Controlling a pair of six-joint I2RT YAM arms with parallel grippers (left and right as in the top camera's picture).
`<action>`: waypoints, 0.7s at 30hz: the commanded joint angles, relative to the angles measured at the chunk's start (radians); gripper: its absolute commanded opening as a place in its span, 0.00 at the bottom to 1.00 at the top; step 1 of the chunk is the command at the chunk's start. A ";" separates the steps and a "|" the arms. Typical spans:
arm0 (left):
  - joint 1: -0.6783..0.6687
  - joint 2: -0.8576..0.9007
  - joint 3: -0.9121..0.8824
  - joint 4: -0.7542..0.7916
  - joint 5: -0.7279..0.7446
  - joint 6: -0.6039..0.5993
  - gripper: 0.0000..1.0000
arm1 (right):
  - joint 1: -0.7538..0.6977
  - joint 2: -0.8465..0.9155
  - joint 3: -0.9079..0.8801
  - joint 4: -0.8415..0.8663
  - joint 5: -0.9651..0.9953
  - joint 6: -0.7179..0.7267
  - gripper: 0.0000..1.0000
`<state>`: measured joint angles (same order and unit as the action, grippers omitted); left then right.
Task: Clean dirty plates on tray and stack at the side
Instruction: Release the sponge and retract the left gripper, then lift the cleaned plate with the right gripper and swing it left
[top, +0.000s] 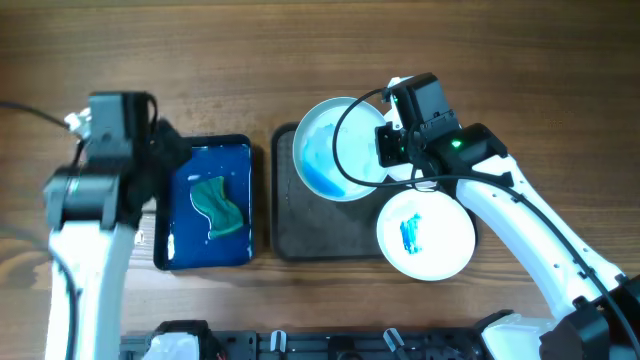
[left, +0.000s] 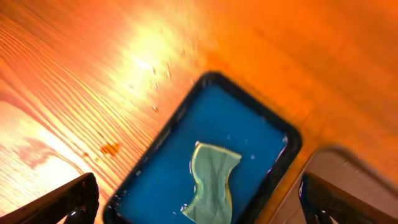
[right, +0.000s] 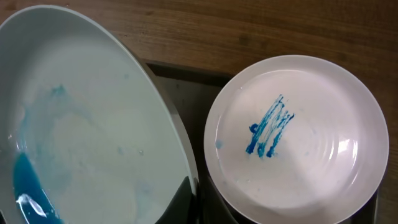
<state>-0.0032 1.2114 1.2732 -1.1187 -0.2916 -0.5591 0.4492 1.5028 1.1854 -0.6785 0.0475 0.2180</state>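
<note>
My right gripper (top: 385, 150) (right: 193, 196) is shut on the rim of a white plate smeared with blue (top: 335, 150) (right: 81, 124), holding it tilted over the dark tray (top: 300, 235). A second white plate with blue streaks (top: 425, 232) (right: 298, 137) lies on the tray's right part. My left gripper (top: 150, 165) (left: 199, 208) is open and empty, above the blue water basin (top: 205, 255) (left: 236, 118) in which a green sponge (top: 218, 205) (left: 211, 180) lies.
The wooden table (top: 150, 50) surrounds the basin and tray. Water droplets lie on the wood near the basin's far corner (left: 158, 71).
</note>
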 joint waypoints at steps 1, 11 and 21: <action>0.008 -0.146 0.011 -0.007 -0.090 0.004 1.00 | 0.006 -0.013 0.021 -0.011 0.043 -0.017 0.05; 0.008 -0.245 0.011 -0.087 -0.277 0.004 1.00 | 0.141 -0.005 0.104 -0.097 0.100 -0.025 0.05; 0.008 -0.245 0.011 -0.133 -0.427 -0.070 1.00 | 0.249 0.115 0.241 -0.117 0.106 -0.008 0.05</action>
<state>-0.0032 0.9695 1.2758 -1.2304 -0.6186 -0.5613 0.6613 1.5520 1.3911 -0.8001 0.1406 0.1967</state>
